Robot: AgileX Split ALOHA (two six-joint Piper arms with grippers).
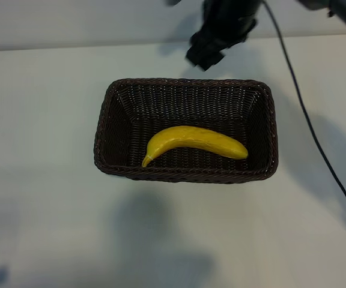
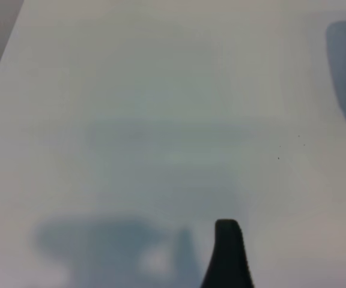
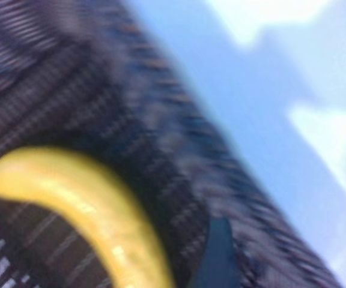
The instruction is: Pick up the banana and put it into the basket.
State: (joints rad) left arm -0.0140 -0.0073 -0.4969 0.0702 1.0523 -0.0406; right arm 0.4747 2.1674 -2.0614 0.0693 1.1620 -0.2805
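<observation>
The banana (image 1: 195, 143) lies on the floor of the basket (image 1: 185, 87), curved side toward the desk's far edge, its thin stem end close to the basket's near wall and toward the basket's left end, its blunt end reaching toward the right wall. The basket sits on the white desk (image 1: 41, 108) roughly midway between the left and right edges, its long sides running parallel to the far edge.

The right end effector (image 1: 206, 55) hangs above the desk just beyond the basket's far rim, clear of the banana and holding nothing; its fingers stand wide apart. A black cable (image 1: 308, 117) trails from the right arm across the desk past the basket's right end toward the near right corner. In the right wrist view the banana (image 3: 95, 210) fills the lower part against the woven wall of the basket (image 3: 161, 132), with one dark fingertip (image 3: 218, 252) showing near it.

The left end effector is out of the exterior view; the left wrist view shows one dark fingertip (image 2: 228, 255) over bare desk (image 2: 131, 90), spread wide and holding nothing.
</observation>
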